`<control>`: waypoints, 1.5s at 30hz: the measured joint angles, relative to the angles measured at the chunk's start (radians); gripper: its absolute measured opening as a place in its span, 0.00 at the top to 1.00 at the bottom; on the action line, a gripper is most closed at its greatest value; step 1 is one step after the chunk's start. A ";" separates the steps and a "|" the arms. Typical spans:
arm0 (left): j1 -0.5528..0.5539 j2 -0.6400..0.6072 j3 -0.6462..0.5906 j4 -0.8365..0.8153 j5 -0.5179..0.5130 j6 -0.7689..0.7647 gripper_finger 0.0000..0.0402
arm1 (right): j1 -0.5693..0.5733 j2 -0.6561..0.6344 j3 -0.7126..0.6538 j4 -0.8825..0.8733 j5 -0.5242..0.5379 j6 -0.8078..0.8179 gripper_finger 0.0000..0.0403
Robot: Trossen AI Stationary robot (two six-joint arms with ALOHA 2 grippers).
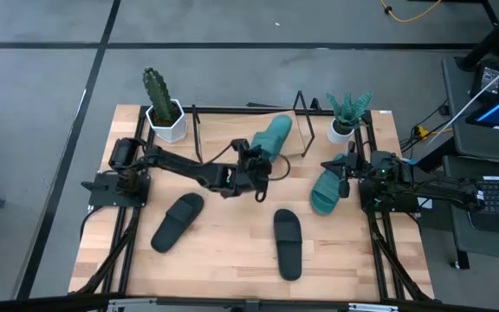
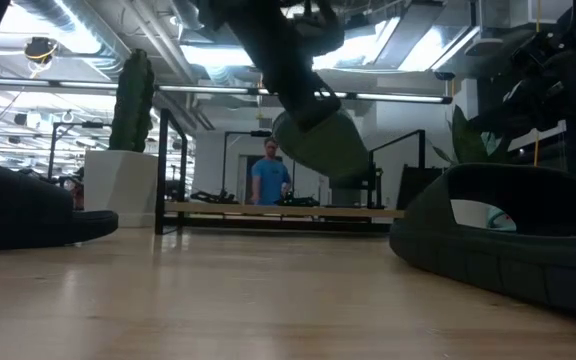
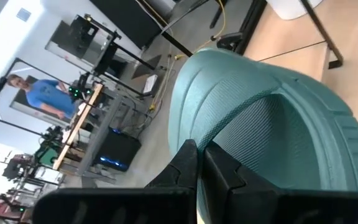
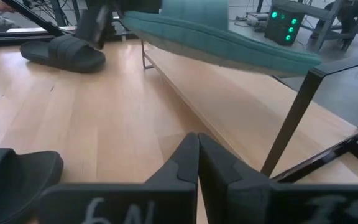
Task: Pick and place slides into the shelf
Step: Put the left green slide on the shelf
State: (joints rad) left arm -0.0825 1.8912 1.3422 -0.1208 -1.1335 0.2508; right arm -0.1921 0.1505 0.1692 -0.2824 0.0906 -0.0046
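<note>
Left end effector [image 1: 261, 165] grips a teal slide [image 1: 272, 137], held above the shelf [image 1: 232, 139], not yet down. Right end effector [image 1: 346, 173] clenched, empty, beside 2nd teal slide [image 1: 326, 191]. Two black slides [image 1: 178, 221] on tabletop [image 1: 232, 251]; all four left.

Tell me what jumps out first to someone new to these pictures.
The left gripper holds a teal slide lifted over the shelf at the table's back edge. The second teal slide lies beside the right gripper, which waits near the right side. Two black slides lie on the table's front part.
</note>
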 joint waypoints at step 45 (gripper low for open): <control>0.132 0.358 0.447 -0.313 0.074 0.187 0.98 | 0.000 0.000 0.000 -0.037 -0.004 -0.002 0.99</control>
State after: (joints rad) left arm 0.0494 2.2490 1.7897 -0.4336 -1.0596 0.4378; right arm -0.1924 0.1501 0.1692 -0.3191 0.0864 -0.0063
